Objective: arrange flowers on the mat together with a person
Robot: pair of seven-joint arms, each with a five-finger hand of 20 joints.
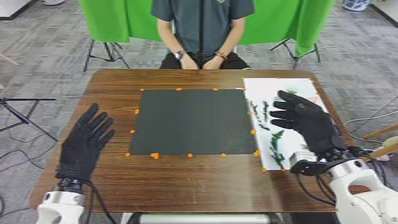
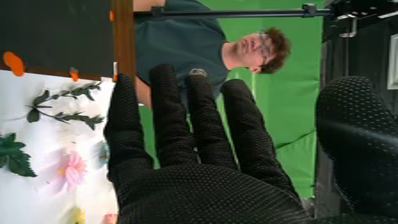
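Overall, the mat (image 1: 191, 120) lay flat on the table (image 1: 187, 190), left of the sheet (image 1: 266, 86), with small orange marks (image 1: 155, 155) along its edges. The white sheet ran along the table's right side, just beside the mat, and carried the plant material. Noted on it: dark sprigs (image 2: 82, 119) close to the mat side, a long green sprig (image 1: 276, 144) toward the near end, a lobed green leaf (image 2: 15, 159), a pink flower (image 2: 73, 171) and, partly cut off in the wrist view, a yellow flower (image 2: 78, 216). Right hand (image 1: 308, 122): over the right part of the sheet, palm open, nothing gripped; the wrist view gave its fingers (image 2: 211, 125) as straight and slightly spread, thumb (image 2: 355, 115) well apart. Left hand (image 1: 81, 145): at the table's left side, left of the mat and apart from it, fingers extended toward the far side, open, holding nothing. Beyond the table, a green curtain (image 1: 107, 22) hung across the far side.
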